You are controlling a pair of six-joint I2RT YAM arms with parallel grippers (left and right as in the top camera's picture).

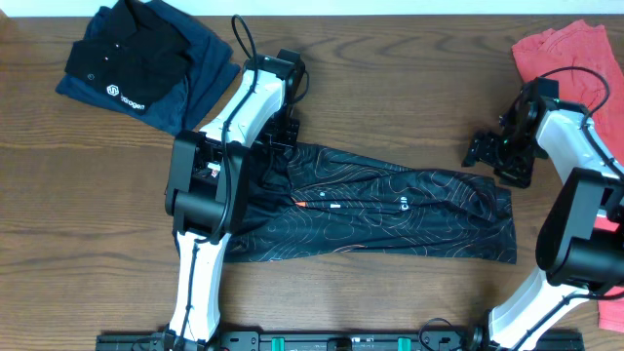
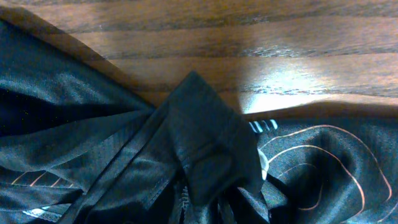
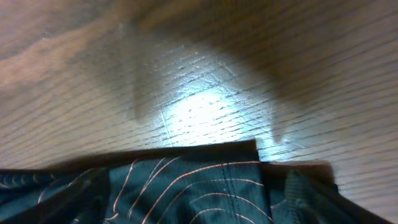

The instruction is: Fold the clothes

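Even, soft light fills the overhead view, where the brown wood-grain counter (image 1: pixel 97 195) shows crisp grain and only faint shadows. In the left wrist view a white glare patch burns on the wood right of centre, while the black thin jersey with fine orange-white contour lines (image 2: pixel 74 124) lies dim, its nearest fold soft. The right wrist view is hazy, with central glare and shadow across the upper right.

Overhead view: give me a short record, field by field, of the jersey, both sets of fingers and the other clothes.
jersey: black, laid out long, left to right
left fingers: shut on its bunched far-left edge
right fingers: open, off its far-right corner, not touching
other clothes: black polo far left; coral garment far right
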